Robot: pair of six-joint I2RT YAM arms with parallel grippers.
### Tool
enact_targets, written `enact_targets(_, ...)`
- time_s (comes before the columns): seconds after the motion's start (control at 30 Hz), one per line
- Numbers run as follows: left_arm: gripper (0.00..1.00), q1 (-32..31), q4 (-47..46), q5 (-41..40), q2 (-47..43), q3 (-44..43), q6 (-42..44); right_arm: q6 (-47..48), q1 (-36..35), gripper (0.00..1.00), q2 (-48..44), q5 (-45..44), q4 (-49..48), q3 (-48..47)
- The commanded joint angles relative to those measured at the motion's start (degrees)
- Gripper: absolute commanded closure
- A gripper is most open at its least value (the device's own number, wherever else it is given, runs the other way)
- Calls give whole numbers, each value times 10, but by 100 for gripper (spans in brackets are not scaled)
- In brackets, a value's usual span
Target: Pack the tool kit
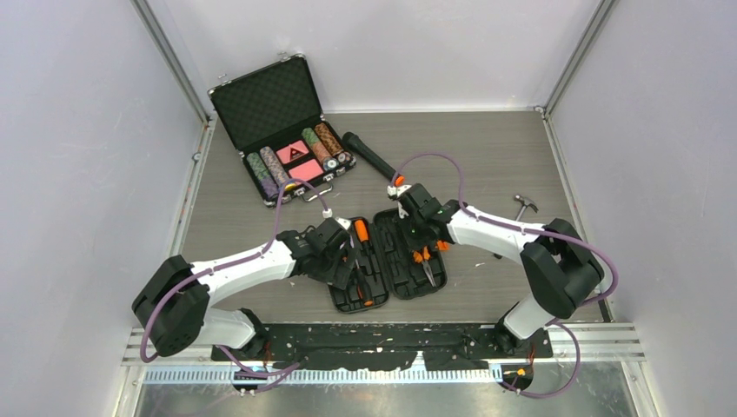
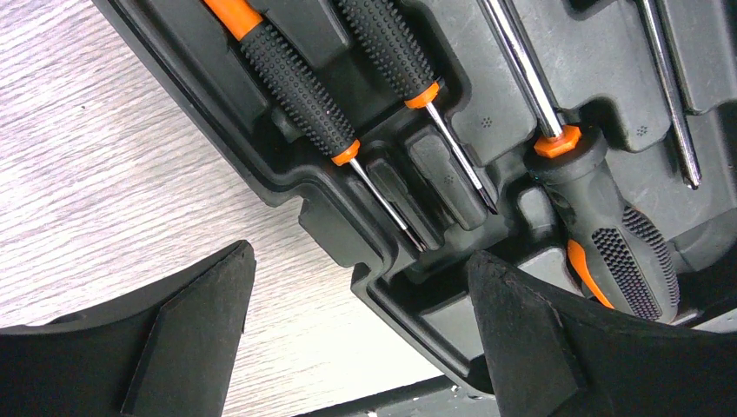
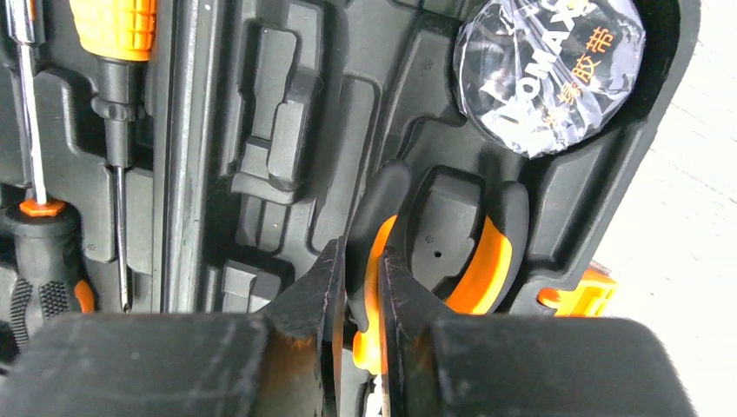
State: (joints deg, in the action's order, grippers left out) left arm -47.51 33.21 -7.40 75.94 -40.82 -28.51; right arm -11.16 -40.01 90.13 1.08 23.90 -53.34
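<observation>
Right wrist view: the right gripper (image 3: 361, 287) is clenched on one handle of the black-and-orange curved-handled pliers (image 3: 491, 252), its fingers pinching the left handle from both sides. The pliers lie in the black moulded plastic tool case (image 3: 287, 113). Their long axis runs in line with the fingers, the rounded handle ends pointing away from the jaws; the head is hidden behind the fingers. Beyond the handle ends sits a plastic-wrapped roll of tape (image 3: 547, 74), and the case's small orange latch (image 3: 578, 300) is just to the right of the jaws.

In the left wrist view the left gripper (image 2: 361, 256) is spread wide and holds nothing, straddling the case's edge where it meets the grey wood-grain table (image 2: 113, 174). Ahead of the jaws, two slim black knurled screwdrivers (image 2: 300, 82) lie in their slots with tips pointing toward the jaws. A larger black-and-orange screwdriver (image 2: 621, 252) lies by the right finger, shaft pointing away.
</observation>
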Motion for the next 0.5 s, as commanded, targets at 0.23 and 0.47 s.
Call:
enact_targets(0.23, 8, 3, -4, -1, -18, 2, -5, -35, -26, 72, -29, -81, 27, 16)
enact_targets(0.47, 7, 3, -3, 0, -22, 1, -8, -36, -30, 54, -150, -95, 110, -40)
